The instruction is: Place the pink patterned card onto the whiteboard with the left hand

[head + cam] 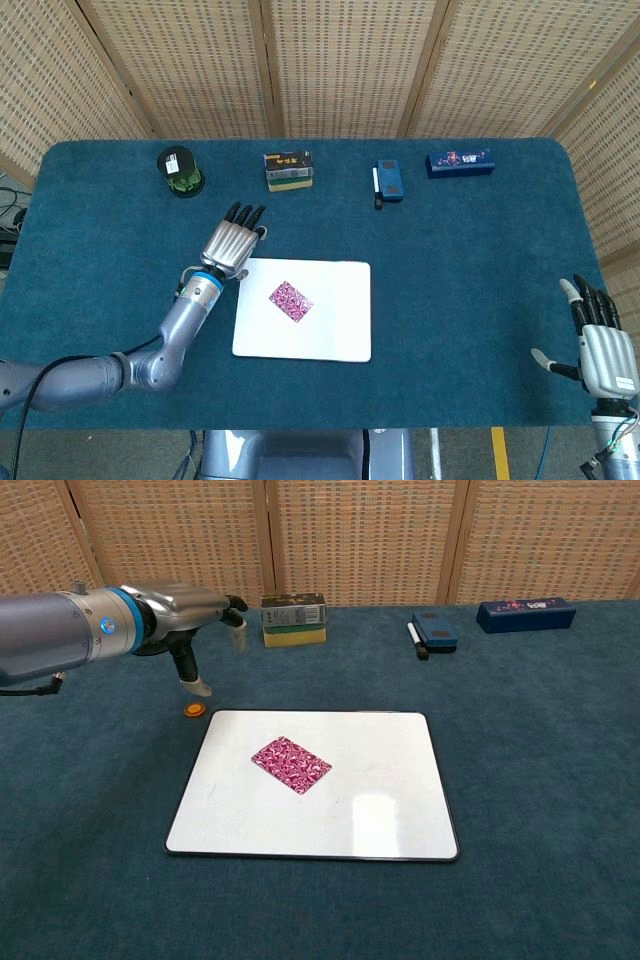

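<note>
A staged lab workspace is suggested by a table covered in blue felt [450, 260] and enclosed by woven screens [340, 60].
</note>
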{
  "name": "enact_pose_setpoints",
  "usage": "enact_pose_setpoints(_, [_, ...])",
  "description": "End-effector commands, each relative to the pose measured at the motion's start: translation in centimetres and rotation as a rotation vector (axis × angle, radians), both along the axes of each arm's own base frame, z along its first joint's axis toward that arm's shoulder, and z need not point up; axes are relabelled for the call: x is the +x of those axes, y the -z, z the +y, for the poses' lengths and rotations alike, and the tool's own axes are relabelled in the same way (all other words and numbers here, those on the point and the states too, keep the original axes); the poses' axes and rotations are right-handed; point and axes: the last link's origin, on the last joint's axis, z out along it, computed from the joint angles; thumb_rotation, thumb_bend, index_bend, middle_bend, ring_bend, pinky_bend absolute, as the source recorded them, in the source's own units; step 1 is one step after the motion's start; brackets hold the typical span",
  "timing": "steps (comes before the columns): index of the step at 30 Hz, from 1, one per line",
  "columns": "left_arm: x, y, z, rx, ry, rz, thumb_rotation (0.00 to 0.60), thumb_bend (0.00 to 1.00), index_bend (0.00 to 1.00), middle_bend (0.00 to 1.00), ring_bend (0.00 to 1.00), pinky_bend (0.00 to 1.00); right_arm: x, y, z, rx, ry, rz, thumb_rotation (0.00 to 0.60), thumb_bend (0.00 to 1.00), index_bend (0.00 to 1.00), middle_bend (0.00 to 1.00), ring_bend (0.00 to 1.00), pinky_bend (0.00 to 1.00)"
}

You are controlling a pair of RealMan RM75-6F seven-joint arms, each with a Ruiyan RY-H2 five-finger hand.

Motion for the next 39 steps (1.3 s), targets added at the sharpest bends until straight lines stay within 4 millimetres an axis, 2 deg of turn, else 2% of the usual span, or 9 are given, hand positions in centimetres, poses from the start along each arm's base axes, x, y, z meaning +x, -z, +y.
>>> enact_pose_setpoints(1, [-2.6,0.0,2.3,-0.005,-0.086,-0.003,0.600,0.22,0.35,0.00,0.00,0.00,-0.1,0.0,0.0,0.000,0.004,-0.002,0.600,0.00,0.00,0.00,0.00,0.00])
enact_pose_setpoints(7, [-4.3,1.3,4.0,-0.024,-0.127,0.013,0.600,0.22,0.38,0.00,0.00,0.00,-0.2,0.0,-0.1,0.003,0.020,-0.007,0.600,0.00,0.00,0.00,0.00,0.00])
enact_pose_setpoints(12, [-5.1,2.2,4.7,-0.041,-0.143,0.021,0.600,0.22,0.38,0.00,0.00,0.00,-0.3,-0.1,0.1,0.001,0.031,-0.012,0.600,0.00,0.00,0.00,0.00,0.00])
enact_pose_setpoints(20, [-6.2,2.7,4.9,-0.060,-0.171,-0.030,0.600,0.22,0.38,0.00,0.00,0.00,-0.3,-0.1,0.1,-0.001,0.034,-0.011,0.600,0.00,0.00,0.00,0.00,0.00])
enact_pose_setpoints(26, [-6.5,2.4,4.7,-0.069,-0.153,-0.045,0.600,0.22,0.41,0.00,0.00,0.00,-0.3,-0.1,0.0,0.003,0.032,-0.013,0.600,0.00,0.00,0.00,0.00,0.00])
enact_pose_setpoints(33, [-6.6,3.1,4.4,-0.078,-0.136,-0.035,0.600,0.23,0.48,0.00,0.00,0.00,-0.2,-0.1,0.0,0.007,0.031,-0.015,0.600,0.00,0.00,0.00,0.00,0.00])
enact_pose_setpoints(39, [-6.7,3.3,4.5,-0.065,-0.131,-0.026,0.600,0.25,0.49,0.00,0.00,0.00,-0.2,-0.1,0.0,0.008,0.032,-0.021,0.600,0.00,0.00,0.00,0.00,0.00])
